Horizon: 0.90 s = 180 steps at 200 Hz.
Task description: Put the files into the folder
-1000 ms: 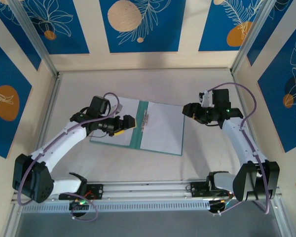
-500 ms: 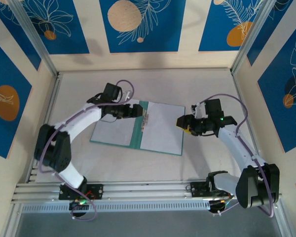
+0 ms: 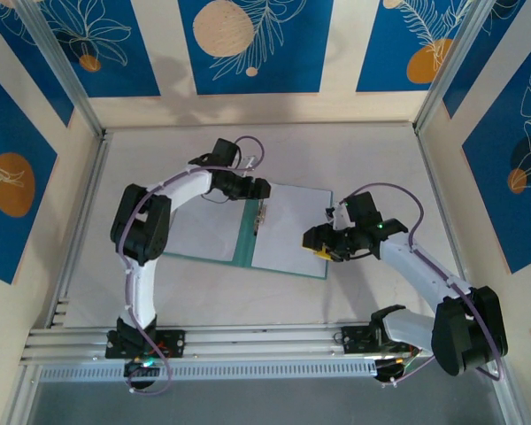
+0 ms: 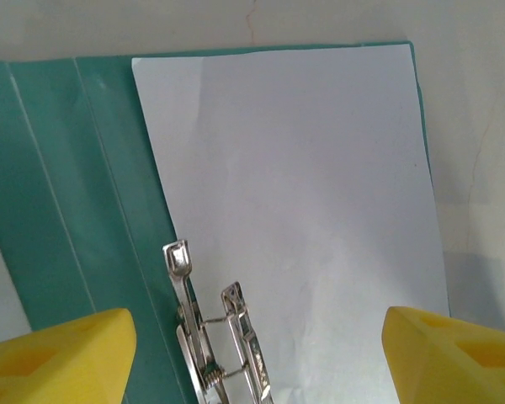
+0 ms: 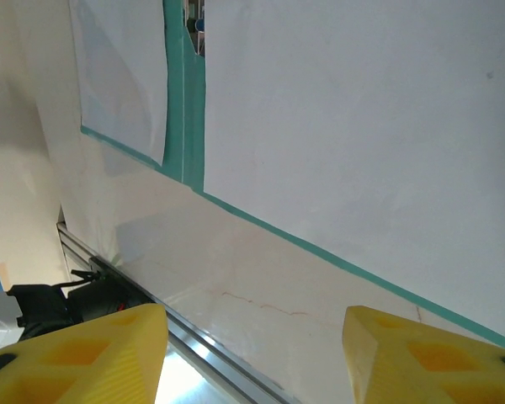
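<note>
Left pincer (image 3: pixel 262 188), jaws wide, hovers over the far end of the open folder (image 3: pixel 242 243) on the desk, its metal clip (image 4: pixel 215 337) lying between the fingertips, long axis near-far, files (image 3: pixel 292 226) flat on both leaves.

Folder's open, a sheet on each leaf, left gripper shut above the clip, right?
Not shut: the left wrist view shows the left gripper open, its fingers wide apart above the clip. The folder is open, a sheet on each leaf.

One green folder (image 3: pixel 242 241), two white sheets (image 3: pixel 202 232) (image 3: pixel 290 232), one metal clip (image 3: pixel 262 215), one left gripper (image 3: pixel 264 189), one right gripper (image 3: pixel 316 244).
</note>
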{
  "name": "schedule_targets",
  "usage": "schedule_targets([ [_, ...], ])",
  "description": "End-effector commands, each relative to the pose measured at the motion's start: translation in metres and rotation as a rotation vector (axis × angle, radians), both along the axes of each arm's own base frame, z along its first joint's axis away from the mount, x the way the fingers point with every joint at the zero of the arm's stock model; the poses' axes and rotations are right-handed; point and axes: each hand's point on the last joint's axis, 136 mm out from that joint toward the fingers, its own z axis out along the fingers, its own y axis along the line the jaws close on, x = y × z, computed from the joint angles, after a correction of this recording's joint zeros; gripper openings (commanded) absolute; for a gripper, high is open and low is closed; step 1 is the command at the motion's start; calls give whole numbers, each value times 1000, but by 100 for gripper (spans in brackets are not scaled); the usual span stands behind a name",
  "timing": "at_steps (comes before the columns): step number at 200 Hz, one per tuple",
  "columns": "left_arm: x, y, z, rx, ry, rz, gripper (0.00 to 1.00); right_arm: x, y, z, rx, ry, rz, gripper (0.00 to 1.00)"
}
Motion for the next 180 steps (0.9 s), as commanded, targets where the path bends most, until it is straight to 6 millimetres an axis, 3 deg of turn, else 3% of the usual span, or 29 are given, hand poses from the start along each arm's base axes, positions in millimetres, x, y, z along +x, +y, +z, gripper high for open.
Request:
schedule_targets([
  [1,10,-10,5,-44,-25,-53,77,-2,0,-1,-6,6,-13,58],
  [79,20,-20,-20,-42,18,-85,87,-3,1,0,-15,3,-3,58],
  [180,11,-32,-10,-122,50,-129,88,-4,0,-3,-26,12,-2,58],
])
